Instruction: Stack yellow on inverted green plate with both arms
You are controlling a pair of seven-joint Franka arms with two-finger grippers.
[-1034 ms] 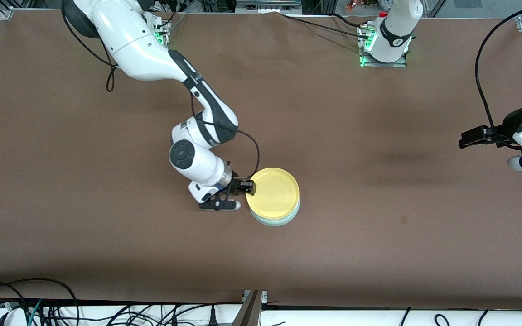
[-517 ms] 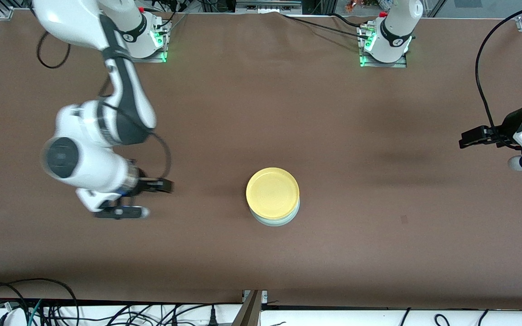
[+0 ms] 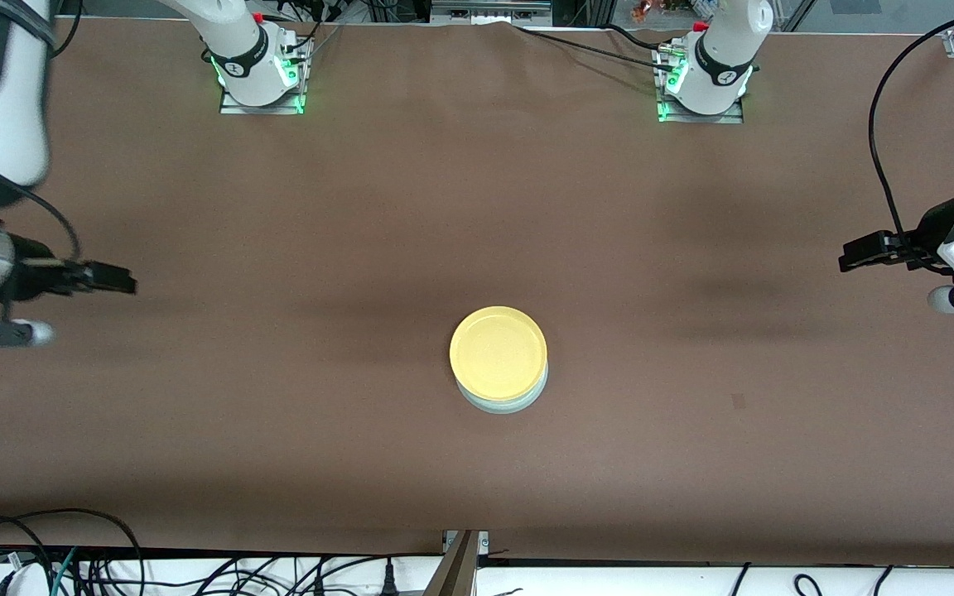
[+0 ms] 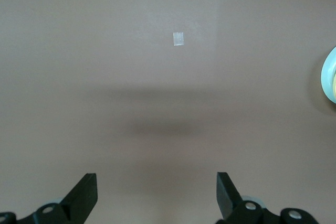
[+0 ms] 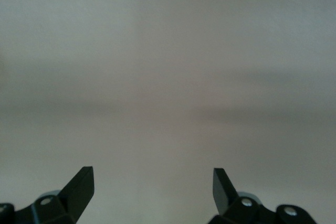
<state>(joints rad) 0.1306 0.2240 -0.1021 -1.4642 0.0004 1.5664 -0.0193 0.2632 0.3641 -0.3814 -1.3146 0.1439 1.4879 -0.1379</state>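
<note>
The yellow plate (image 3: pixel 498 353) lies on top of the pale green plate (image 3: pixel 503 403) near the middle of the brown table; only the green plate's rim shows under it. An edge of the stack shows in the left wrist view (image 4: pixel 331 74). My right gripper (image 3: pixel 117 279) is open and empty over bare table at the right arm's end, well apart from the plates; its wrist view (image 5: pixel 153 182) shows only table. My left gripper (image 3: pixel 851 252) is open and empty over bare table at the left arm's end (image 4: pixel 156 188).
A small pale square mark (image 3: pixel 738 401) lies on the mat toward the left arm's end, also in the left wrist view (image 4: pixel 178 39). Cables (image 3: pixel 71 555) run along the table edge nearest the camera. The arm bases (image 3: pixel 255 66) stand at the table's farthest edge.
My right gripper let go of the yellow plate's rim and swung away to the right arm's end of the table. The plates and the left arm have not moved.
</note>
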